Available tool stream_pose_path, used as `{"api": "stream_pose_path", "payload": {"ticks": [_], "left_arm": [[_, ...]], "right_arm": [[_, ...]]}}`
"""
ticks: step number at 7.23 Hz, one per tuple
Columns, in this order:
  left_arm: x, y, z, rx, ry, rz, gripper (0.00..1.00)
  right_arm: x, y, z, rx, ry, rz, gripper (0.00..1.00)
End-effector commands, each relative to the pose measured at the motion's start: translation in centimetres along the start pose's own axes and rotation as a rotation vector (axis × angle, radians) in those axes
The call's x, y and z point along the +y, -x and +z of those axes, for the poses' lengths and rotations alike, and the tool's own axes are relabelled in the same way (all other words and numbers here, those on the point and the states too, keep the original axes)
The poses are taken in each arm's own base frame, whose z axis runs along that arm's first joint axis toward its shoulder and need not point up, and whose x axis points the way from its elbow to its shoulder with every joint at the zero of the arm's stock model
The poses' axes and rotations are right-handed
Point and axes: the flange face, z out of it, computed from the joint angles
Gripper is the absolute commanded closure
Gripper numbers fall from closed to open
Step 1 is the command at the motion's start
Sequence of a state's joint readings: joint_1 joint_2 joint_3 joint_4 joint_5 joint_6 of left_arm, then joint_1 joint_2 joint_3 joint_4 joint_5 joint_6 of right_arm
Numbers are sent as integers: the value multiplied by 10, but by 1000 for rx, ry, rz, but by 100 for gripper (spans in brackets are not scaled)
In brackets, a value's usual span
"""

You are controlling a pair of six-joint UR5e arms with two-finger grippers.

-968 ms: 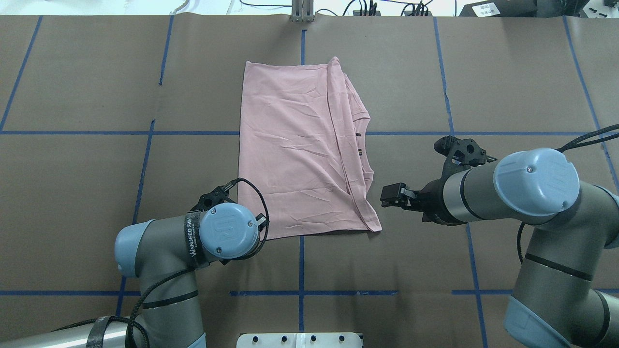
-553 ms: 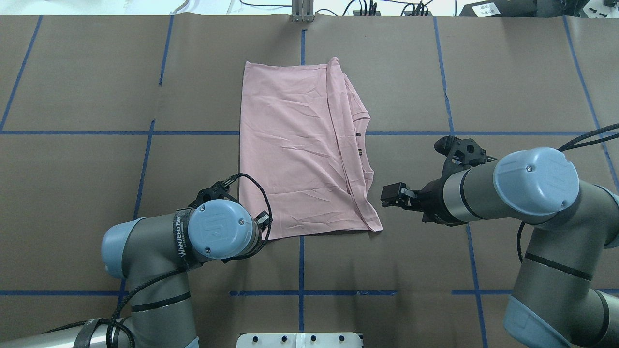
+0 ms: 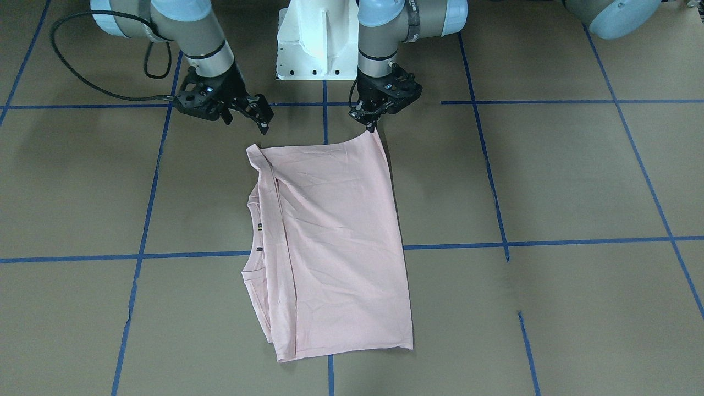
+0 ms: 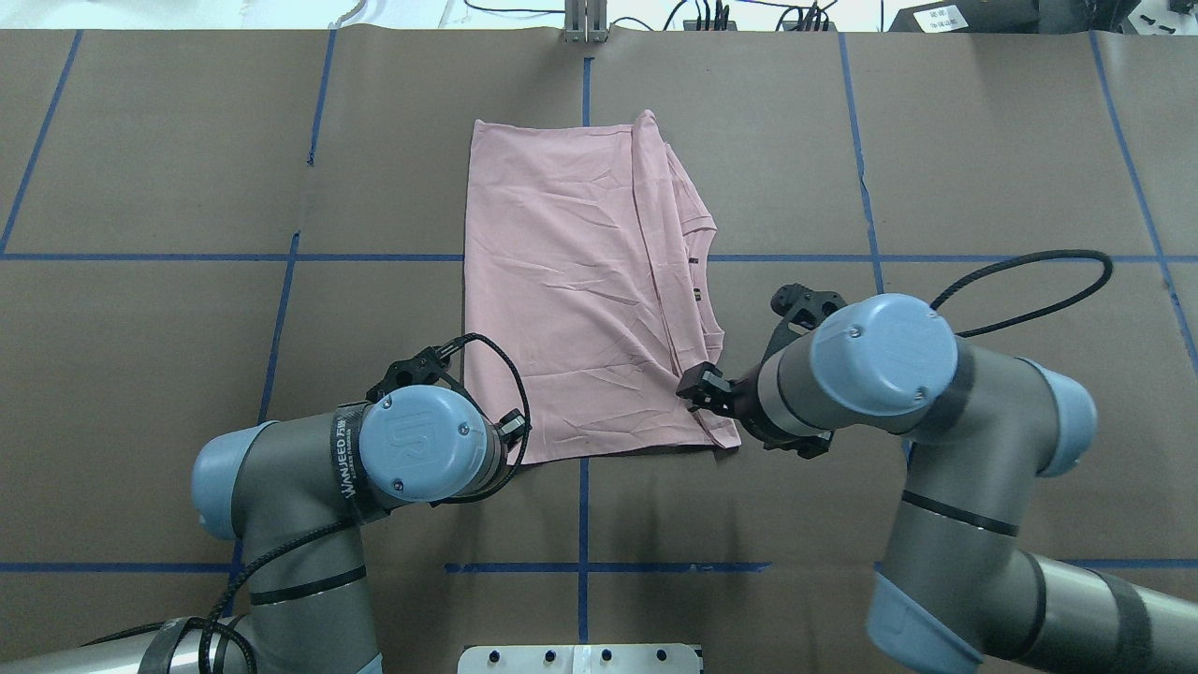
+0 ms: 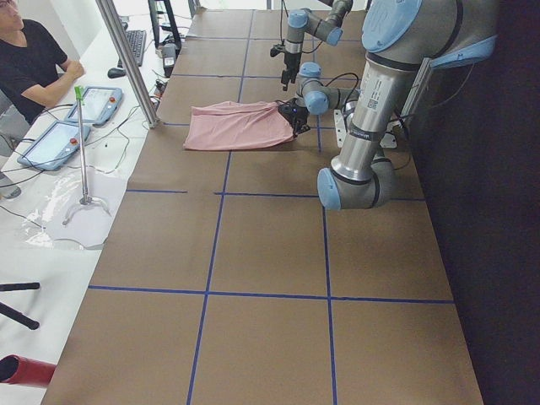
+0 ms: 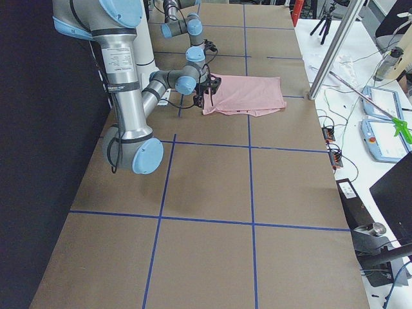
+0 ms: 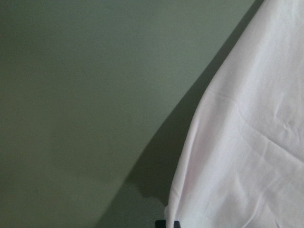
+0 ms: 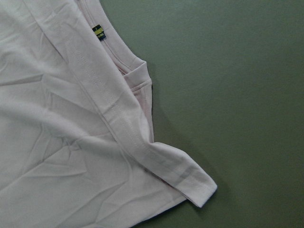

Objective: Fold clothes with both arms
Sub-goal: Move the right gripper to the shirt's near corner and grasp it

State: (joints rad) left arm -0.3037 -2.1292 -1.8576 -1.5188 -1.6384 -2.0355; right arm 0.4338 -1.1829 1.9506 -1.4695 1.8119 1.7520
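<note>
We see, left to right on the brown, blue-taped tabletop (image 4: 983, 168), the left black two-finger hand (image 3: 374, 122) pinching a near corner of the flat, folded pale pink cloth T-shirt (image 4: 571, 290) at centre, and the right black hand (image 4: 704, 386), fingers parted, above the other near corner.

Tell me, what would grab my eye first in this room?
A pale pink T-shirt, folded into a long rectangle, lies in the middle of the brown table, which is gridded with blue tape. Two grey arms with blue joint caps flank the end nearest the robot: the left gripper at one corner, the right gripper at the other.
</note>
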Motion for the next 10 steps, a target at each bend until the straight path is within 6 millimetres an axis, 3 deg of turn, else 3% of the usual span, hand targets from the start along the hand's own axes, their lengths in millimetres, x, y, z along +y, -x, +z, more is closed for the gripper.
{"api": "stream_pose_path", "payload": {"ticks": [1,4,10], "left_arm": [[1,-1,-1,1,4,2,100],[1,-1,-1,7,7,2,100],[1,-1,-2,10,8,1,100]], "right_arm": [[3,20,41,52,-34,26,0],[4,57,63,68,-38,31,0],[-2,49,84,130,-49,41,0]]}}
